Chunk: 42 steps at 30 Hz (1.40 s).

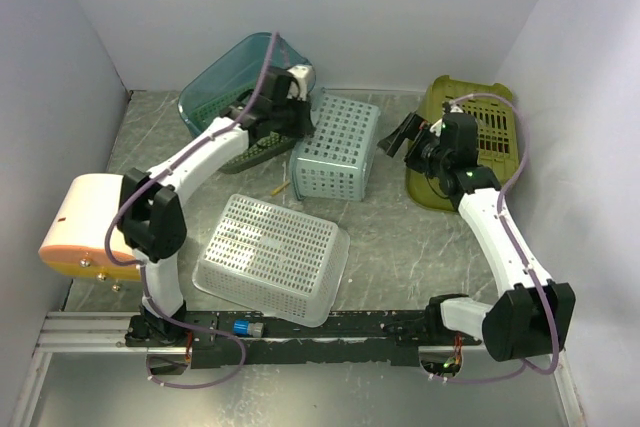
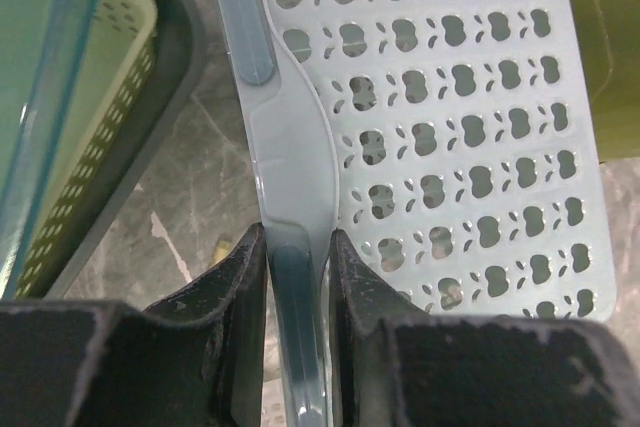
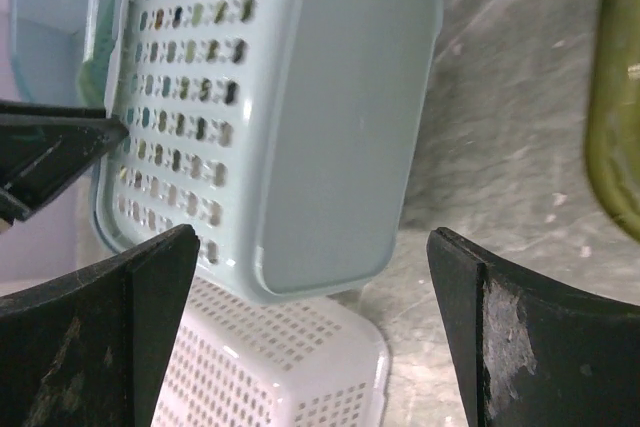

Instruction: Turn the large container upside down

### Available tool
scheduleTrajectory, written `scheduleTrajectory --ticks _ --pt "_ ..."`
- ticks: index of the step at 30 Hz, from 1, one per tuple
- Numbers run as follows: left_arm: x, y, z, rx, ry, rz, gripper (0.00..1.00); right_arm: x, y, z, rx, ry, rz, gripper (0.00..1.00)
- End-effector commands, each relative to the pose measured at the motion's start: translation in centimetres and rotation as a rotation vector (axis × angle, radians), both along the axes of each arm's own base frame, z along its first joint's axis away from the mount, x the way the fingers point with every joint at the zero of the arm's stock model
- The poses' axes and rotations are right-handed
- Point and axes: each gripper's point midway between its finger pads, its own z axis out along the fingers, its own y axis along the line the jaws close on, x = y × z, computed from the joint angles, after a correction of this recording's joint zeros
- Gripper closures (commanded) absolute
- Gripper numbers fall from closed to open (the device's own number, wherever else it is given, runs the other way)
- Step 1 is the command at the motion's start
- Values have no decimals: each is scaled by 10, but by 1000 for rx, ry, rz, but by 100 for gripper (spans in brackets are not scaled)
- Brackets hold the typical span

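The light blue perforated container (image 1: 338,147) lies on its side in the middle of the table, its solid base facing right. My left gripper (image 1: 298,127) is shut on its rim; the left wrist view shows the jaws (image 2: 297,247) pinching the rim beside the perforated wall (image 2: 450,127). My right gripper (image 1: 396,137) is open and empty, just right of the container. In the right wrist view its jaws (image 3: 312,247) stand wide apart with the container's base (image 3: 340,127) ahead of them, not touching.
A white perforated basket (image 1: 270,257) lies upside down in front, also in the right wrist view (image 3: 280,367). A teal clear bin (image 1: 225,77) and a dark tray (image 1: 250,152) stand at back left. An olive basket (image 1: 480,127) is at right. An orange-and-white container (image 1: 85,227) is at left.
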Motion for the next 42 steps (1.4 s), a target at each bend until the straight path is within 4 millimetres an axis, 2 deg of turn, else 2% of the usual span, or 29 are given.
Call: scheduleTrajectory --ticks 1,4,9,18,23,30,35,40,42 --pt "-14 3 9 -184 84 -110 93 0 31 8 181 -24 142 0" --pt "-13 14 8 -236 119 -100 93 -4 40 -1 235 -15 177 0" --pt "-11 29 -1 -239 141 -89 93 -9 57 3 351 -53 256 0" --pt "-4 49 -35 -210 198 -46 93 -20 76 24 439 -112 397 0" --pt "-4 44 -52 -215 241 -62 93 -22 80 27 435 -117 424 0" --pt "-6 21 -55 -298 276 -73 93 -17 67 13 332 -77 359 0" --pt "1 12 -61 -313 275 -45 93 -17 61 22 272 -100 343 0" --pt "6 -2 -59 -324 252 -22 93 -11 43 33 152 -122 276 0" --pt "6 -13 -58 -335 254 -29 93 -10 36 45 100 -145 251 0"
